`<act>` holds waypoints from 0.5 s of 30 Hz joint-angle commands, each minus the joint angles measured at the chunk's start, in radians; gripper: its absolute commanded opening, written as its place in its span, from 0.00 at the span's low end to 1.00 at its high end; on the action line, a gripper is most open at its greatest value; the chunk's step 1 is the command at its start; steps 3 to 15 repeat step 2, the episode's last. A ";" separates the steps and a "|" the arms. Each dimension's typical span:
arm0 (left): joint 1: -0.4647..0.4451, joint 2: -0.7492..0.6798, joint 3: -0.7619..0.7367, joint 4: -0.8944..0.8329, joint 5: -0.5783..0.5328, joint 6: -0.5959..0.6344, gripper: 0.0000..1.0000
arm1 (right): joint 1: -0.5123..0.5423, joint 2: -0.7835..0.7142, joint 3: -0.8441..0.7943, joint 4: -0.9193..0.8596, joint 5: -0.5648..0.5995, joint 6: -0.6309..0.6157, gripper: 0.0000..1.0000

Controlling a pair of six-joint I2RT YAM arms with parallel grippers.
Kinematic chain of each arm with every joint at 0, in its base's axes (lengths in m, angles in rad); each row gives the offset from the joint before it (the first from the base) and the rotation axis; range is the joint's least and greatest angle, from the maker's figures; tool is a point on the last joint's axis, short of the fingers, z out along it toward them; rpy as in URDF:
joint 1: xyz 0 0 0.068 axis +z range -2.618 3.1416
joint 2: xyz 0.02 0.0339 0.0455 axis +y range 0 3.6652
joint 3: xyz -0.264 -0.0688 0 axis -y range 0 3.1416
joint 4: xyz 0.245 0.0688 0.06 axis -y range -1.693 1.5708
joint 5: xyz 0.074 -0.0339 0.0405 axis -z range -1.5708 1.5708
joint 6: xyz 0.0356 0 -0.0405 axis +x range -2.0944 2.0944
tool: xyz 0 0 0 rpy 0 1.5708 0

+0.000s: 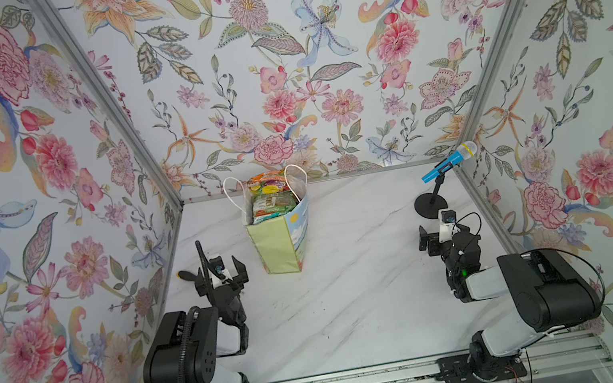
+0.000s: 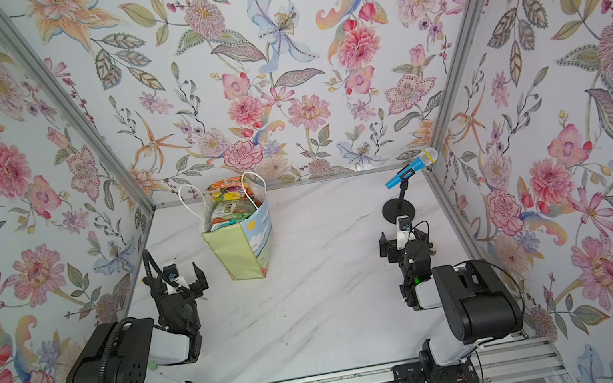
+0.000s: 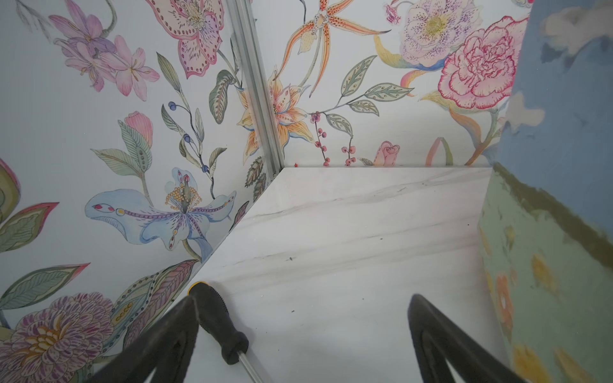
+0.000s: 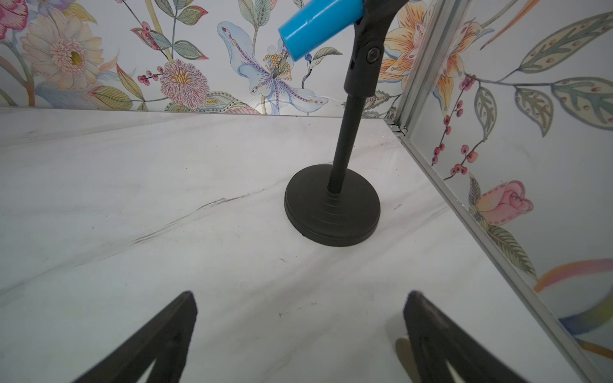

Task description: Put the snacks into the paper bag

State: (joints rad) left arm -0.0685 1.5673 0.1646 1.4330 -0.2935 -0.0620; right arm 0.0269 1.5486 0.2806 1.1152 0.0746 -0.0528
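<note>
Marble table [image 1: 358, 310] w/ flowery walls. Both top views: snacks [image 1: 271, 202] fill paper bag [image 1: 280, 247]; none lie outside, so job's prob. done. Left wrist: left gripper [image 3: 303, 298] spread wide, empty, bag beside. Right wrist: right gripper [image 4: 300, 295] spread wide, empty too.

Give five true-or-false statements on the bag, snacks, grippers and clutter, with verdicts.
1. The left gripper and right gripper are open. True.
2. Snacks lie on the table. False: the snacks are in the bag; none shows on the table.
3. A screwdriver lies by the left gripper. True.
4. The microphone lies flat. False: the microphone sits tilted on a stand.
5. The bag stands upright. True.
</note>
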 commanded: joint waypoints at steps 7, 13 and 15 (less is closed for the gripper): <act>-0.006 0.011 0.012 0.017 -0.016 0.019 0.99 | -0.001 -0.003 0.014 -0.013 -0.044 0.007 0.99; -0.006 0.011 0.012 0.017 -0.016 0.019 0.99 | -0.001 -0.003 0.014 -0.013 -0.044 0.007 0.99; -0.006 0.011 0.012 0.017 -0.016 0.019 0.99 | -0.001 -0.003 0.014 -0.013 -0.044 0.007 0.99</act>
